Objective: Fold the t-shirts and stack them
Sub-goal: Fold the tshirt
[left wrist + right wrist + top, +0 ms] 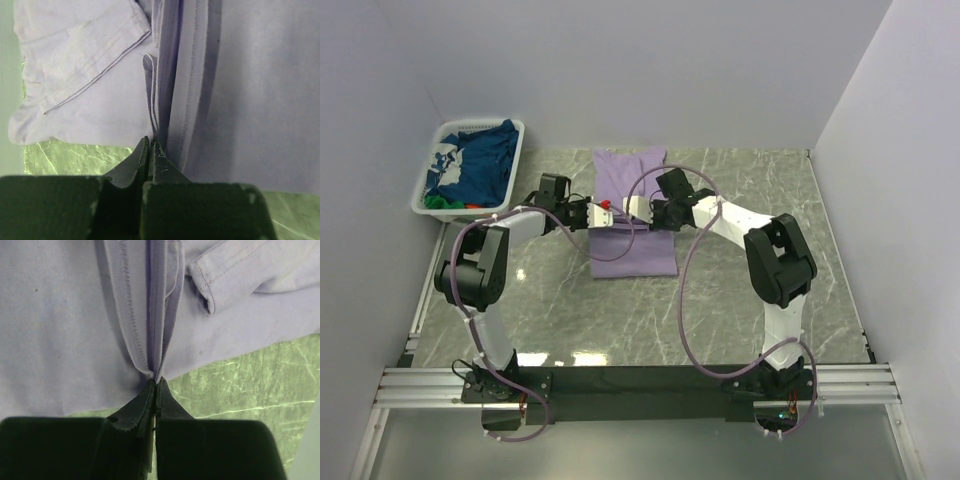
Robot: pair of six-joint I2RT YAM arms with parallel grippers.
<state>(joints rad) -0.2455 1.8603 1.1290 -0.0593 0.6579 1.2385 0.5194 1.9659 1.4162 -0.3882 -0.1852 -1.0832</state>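
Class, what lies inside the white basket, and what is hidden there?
In the basket a navy t-shirt with white print lies on top; green cloth and red cloth peek out at the near edge. Whatever lies beneath is covered.

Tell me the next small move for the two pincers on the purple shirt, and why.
Probably move both together, level, drawing the pinched edge further across the lavender shirt, then lay it down. The left pincer and right pincer are each shut on layered, stitched fabric, close together over the shirt's middle, while the rest lies flat on the table. The fold looks half done.
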